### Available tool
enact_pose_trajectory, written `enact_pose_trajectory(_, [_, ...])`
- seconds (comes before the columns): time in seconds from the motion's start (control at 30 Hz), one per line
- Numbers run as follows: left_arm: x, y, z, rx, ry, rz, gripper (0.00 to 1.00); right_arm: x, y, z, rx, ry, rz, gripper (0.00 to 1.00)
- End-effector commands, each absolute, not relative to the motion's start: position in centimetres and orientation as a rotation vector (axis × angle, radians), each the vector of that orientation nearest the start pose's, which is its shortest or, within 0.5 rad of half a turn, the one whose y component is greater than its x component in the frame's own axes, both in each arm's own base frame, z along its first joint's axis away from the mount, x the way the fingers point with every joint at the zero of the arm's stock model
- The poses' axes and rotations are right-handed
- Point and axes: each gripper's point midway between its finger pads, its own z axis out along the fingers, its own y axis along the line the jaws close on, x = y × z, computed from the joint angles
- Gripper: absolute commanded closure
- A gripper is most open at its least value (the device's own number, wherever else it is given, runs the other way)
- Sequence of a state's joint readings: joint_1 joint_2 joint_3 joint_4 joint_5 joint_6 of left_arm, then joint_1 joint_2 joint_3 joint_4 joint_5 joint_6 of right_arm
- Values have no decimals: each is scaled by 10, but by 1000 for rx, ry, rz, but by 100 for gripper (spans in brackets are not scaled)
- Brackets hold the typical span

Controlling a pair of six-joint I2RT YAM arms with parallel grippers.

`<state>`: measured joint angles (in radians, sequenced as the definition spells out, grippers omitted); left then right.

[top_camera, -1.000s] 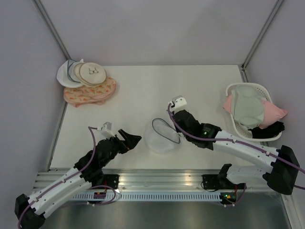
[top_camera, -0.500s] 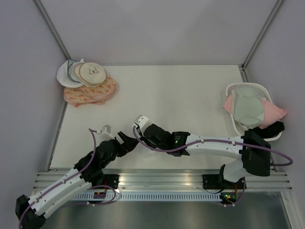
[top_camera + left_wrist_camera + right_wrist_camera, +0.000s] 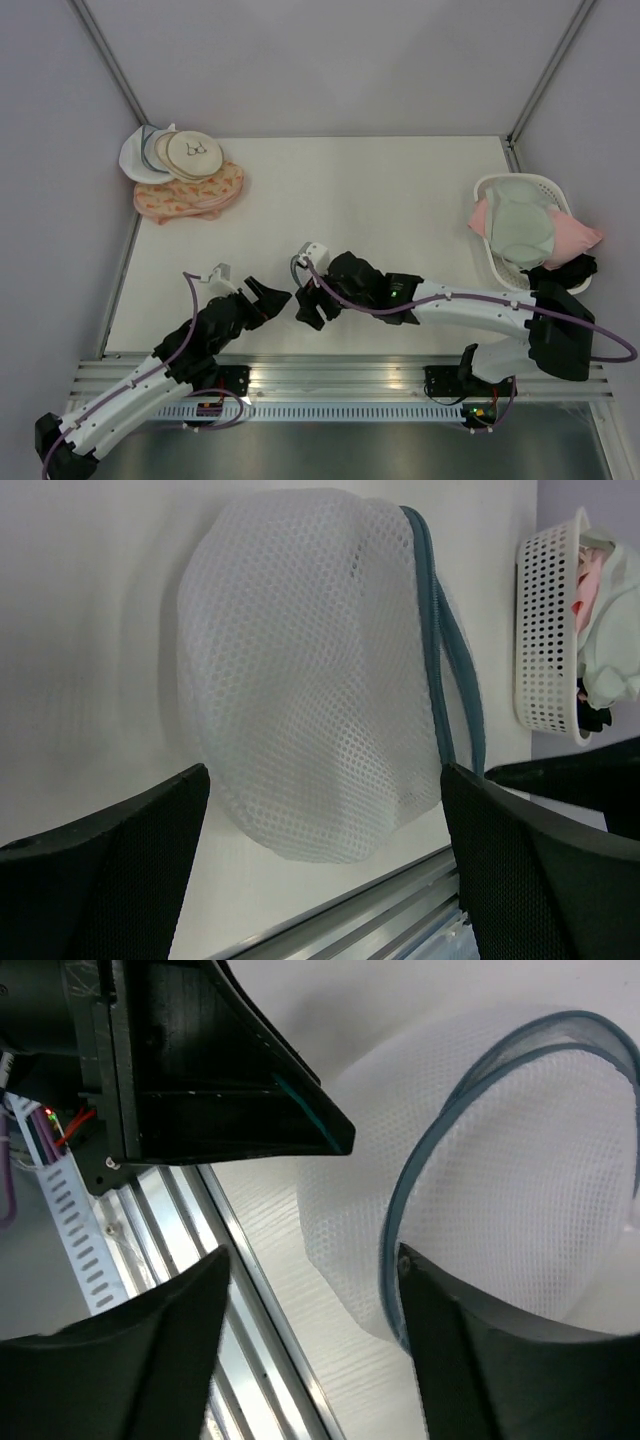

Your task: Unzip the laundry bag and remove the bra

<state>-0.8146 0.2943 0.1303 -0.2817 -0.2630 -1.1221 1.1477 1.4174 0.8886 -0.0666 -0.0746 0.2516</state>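
The laundry bag (image 3: pixel 310 680) is a white mesh pouch lying on the table, its grey-blue zipper (image 3: pixel 440 650) standing apart in an open loop. My left gripper (image 3: pixel 320 880) is open just short of the bag's near side, touching nothing. My right gripper (image 3: pixel 310 1360) is open too, one finger against the bag's (image 3: pixel 500 1190) zipper rim, nothing clamped. From above, the right gripper (image 3: pixel 308 310) faces the left gripper (image 3: pixel 280 295) and the right arm hides the bag. The pale mint bra (image 3: pixel 522 225) lies on top in the white basket (image 3: pixel 490 190).
A pink garment (image 3: pixel 575 235) and a black garment (image 3: pixel 565 272) hang over the basket's right side. Stacked cream and white discs (image 3: pixel 170 152) and a pink patterned round bag (image 3: pixel 190 195) sit at the far left. A metal rail (image 3: pixel 330 375) runs along the near edge.
My right arm has swung left over the bag toward the left gripper, and its jaws have gone from shut to open. The bag is now covered from above. The left arm barely moved.
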Motion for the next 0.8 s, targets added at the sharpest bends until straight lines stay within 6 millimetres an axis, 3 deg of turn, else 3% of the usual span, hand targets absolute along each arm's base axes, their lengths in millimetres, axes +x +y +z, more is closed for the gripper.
enact_pose_trajectory(0.0, [175, -164, 98, -529, 2015, -971, 0, 147, 374, 186, -938, 1892, 973, 19])
enact_pose_trajectory(0.03, [176, -165, 102, -525, 2000, -985, 0, 148, 365, 208, -900, 1837, 985, 15])
enact_pose_trajectory(0.1, [176, -164, 106, -508, 1982, -993, 0, 161, 347, 222, -802, 1812, 916, 2])
enact_pose_trajectory(0.23, [175, -165, 115, -468, 1947, -1011, 0, 174, 298, 254, -647, 1801, 770, 2])
enact_pose_trajectory(0.4, [174, -168, 119, -425, 1951, -1016, 0, 176, 261, 257, -534, 1852, 673, 2])
enact_pose_trajectory(0.57, [175, -171, 128, -392, 1947, -1016, 0, 166, 248, 258, -461, 1864, 740, 2])
enact_pose_trajectory(0.6, [175, -172, 127, -379, 1955, -1005, 0, 164, 245, 266, -442, 1831, 777, 2])
enact_pose_trajectory(0.77, [178, -177, 139, -344, 1956, -999, 0, 159, 241, 261, -426, 1834, 804, 2])
